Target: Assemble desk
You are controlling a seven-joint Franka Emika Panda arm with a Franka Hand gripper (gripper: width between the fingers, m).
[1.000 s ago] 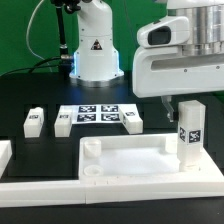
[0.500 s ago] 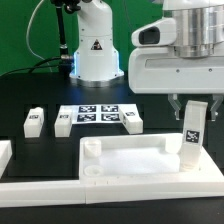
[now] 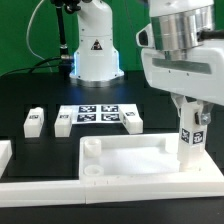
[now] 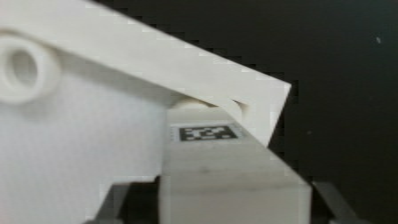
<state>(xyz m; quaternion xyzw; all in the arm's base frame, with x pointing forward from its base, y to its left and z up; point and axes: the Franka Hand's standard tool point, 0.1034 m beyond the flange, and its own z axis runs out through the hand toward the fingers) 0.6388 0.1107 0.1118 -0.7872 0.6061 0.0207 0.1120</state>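
Desk leg clamped in tool, arm tilted

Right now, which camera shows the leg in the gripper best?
The exterior view: the leg shows nearly whole, upright in the gripper, at the corner of the tabletop on the exterior view's right. The wrist view shows only its tagged face up close, foreshortened.

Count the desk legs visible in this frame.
4. Two legs stand at the exterior view's left of the marker board, one leg at its right, one upright in the gripper at the tabletop's right corner. None seems hidden.
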